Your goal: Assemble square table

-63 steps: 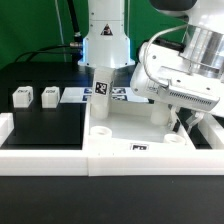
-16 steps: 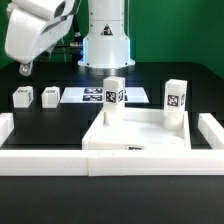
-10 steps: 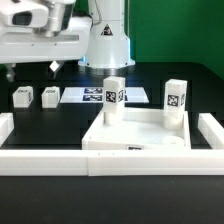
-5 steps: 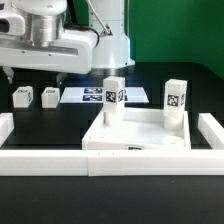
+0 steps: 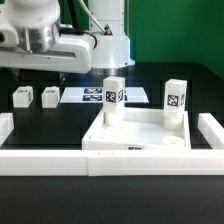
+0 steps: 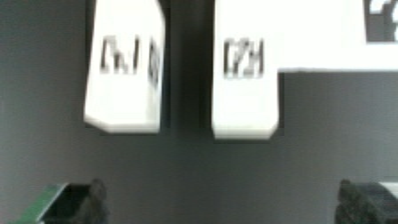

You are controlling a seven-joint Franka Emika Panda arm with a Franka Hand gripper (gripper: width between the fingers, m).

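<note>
Gripper point(image 5: 33, 73) is hovering, fingers point(image 6: 75, 203) wide and empty, over near leg block point(image 5: 50, 95) and far leg block point(image 5: 20, 97) beside marker board point(image 5: 88, 96). Descending off-centre is likely risking clipping both.

a flat white marker board point(image 5: 85, 96) lies toward the back of the black table point(image 5: 50, 128). a long low white border wall point(image 5: 40, 163) runs along the near side. a green backdrop point(image 5: 185, 40) stands behind.

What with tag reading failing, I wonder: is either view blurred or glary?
Wrist view: out of focus, the two leg blocks close up, their tags smeared beyond reading. Exterior view: evenly lit, no strong glare, the upright legs and their tags sharp.
</note>
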